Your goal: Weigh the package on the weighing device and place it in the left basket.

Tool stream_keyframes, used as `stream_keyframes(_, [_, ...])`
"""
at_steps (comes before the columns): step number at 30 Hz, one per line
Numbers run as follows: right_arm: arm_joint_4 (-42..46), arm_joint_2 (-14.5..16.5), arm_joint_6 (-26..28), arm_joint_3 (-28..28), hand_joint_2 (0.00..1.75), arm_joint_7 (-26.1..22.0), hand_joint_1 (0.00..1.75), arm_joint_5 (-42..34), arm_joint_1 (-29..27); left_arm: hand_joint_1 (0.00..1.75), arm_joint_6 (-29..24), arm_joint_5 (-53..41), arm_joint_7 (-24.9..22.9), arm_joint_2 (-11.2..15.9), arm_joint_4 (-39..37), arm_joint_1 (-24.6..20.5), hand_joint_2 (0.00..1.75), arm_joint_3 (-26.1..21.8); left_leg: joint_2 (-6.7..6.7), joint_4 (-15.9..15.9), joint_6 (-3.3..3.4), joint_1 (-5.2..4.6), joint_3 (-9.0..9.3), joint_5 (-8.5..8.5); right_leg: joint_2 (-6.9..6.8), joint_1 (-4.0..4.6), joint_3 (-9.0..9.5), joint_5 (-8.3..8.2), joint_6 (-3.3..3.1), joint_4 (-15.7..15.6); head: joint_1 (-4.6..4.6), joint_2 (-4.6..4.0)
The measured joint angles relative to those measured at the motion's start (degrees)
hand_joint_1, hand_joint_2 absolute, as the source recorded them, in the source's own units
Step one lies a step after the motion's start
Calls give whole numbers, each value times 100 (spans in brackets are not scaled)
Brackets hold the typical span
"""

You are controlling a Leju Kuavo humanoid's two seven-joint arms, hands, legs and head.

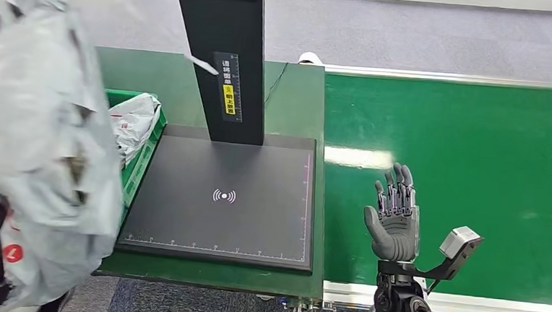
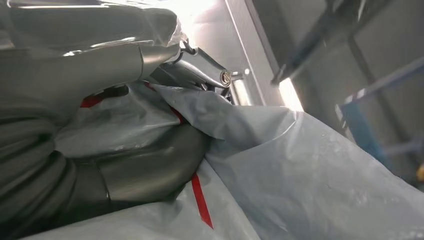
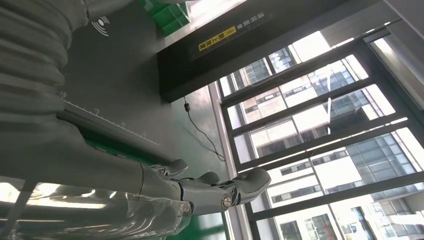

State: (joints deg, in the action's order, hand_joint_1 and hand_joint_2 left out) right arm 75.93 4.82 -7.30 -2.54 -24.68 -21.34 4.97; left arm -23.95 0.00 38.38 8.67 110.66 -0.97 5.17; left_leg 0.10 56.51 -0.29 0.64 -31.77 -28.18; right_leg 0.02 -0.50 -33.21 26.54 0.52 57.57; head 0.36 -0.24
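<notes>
head view / package: grey poly mailer (image 1: pixel 38 149) fills the left side of frame, raised close to the camera and blurred, above the table's left edge.
head view / scale: black platform (image 1: pixel 223 196) at centre is bare, its post rising to the top of frame.
head view / basket: green basket (image 1: pixel 143 155) just left of the platform, partly hidden by the package, with another grey bag (image 1: pixel 134 118) inside.
head view / right hand: right hand (image 1: pixel 393 221) at lower right over the green conveyor belt (image 1: pixel 474 175), fingers straight and apart, holding nothing.
left wrist view / left hand: left hand (image 2: pixel 125 165) at left of frame has its thumb and fingers wrapped into the mailer's film, so it holds the package; how deep the grip goes is hard to judge through the folds.
right wrist view / right hand: fingers extended and empty at lower centre, scale platform at upper left.
risk: slack film could slip out of the grip over the basket, or the loose end could catch the basket rim or drape onto the platform.
</notes>
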Motion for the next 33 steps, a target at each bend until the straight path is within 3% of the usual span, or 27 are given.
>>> stream_keyframes(6, [12,40,0,84,175,1,0,44,-12,175,125,533,-73,-25,573,-233,175,-728,0,0,0,0,0,0,0,0,-2,0,0,0,-1,0])
stream_keyframes(10, [45,49,-19,105,175,36,0,26,-30,175,127,821,-560,101,544,-707,175,-1256,-3,0,0,1,2,2,-2,1,1,0,-1,0,1,0])
stream_keyframes(15, [75,62,-50,105,175,144,0,-24,-29,175,282,963,-1270,442,-290,-1434,175,-1921,1,-1,-5,8,9,6,1,7,7,-3,-5,2,1,0])
stream_keyframes(20, [75,79,-125,89,175,177,0,-39,2,175,648,597,-1762,774,-1465,-1832,175,-2299,1,-1,-6,9,7,6,1,8,4,-4,-6,4,1,0])
stream_keyframes(27, [29,89,-188,60,175,193,0,-40,143,175,1241,-747,-2444,1172,-3307,-2327,175,-2219,1,-1,-6,8,5,7,1,8,1,-3,-6,4,1,0])
stream_keyframes(33, [-3,91,-228,40,175,218,0,-35,200,175,2302,-1915,-2954,1362,-4596,-2731,175,-1540,-1,0,-6,8,5,8,1,8,1,-4,-6,4,2,0])
